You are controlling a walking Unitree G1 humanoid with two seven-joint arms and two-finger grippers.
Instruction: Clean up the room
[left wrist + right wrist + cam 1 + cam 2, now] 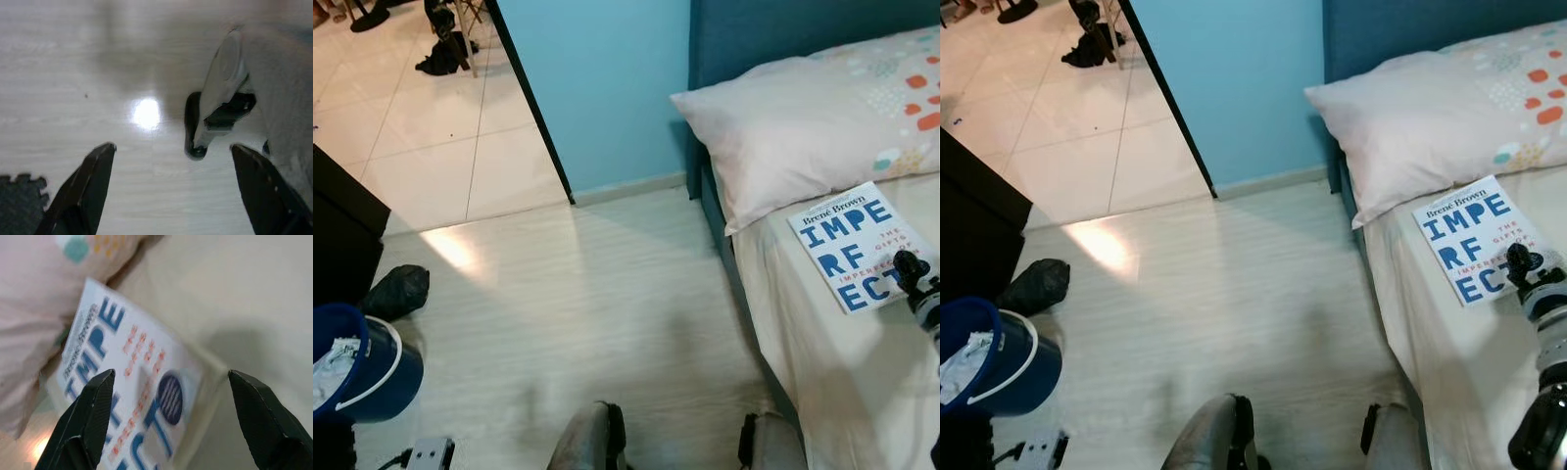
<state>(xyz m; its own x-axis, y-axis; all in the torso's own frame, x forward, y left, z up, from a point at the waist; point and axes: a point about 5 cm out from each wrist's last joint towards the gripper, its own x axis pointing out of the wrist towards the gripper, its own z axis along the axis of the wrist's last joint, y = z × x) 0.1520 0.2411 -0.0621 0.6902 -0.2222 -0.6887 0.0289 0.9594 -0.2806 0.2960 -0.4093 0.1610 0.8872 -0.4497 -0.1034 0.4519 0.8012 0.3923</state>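
Observation:
A white book (855, 244) with big blue letters lies flat on the bed (842, 372), just below a pale pillow (803, 127). My right gripper (176, 426) hovers over the book's lower right corner, open, with nothing between its fingers (83, 426); its arm (1542, 294) reaches in from the right edge. My left gripper (171, 191) hangs open above the pale wood floor beside my own leg (254, 98).
A blue bucket (357, 367) with white stuff in it stands on the floor at left, a dark bag (399, 290) beside it and dark furniture (342, 225) behind. A doorway opens onto a tiled room with dark clutter (445, 54). My legs (597, 441) show at the bottom.

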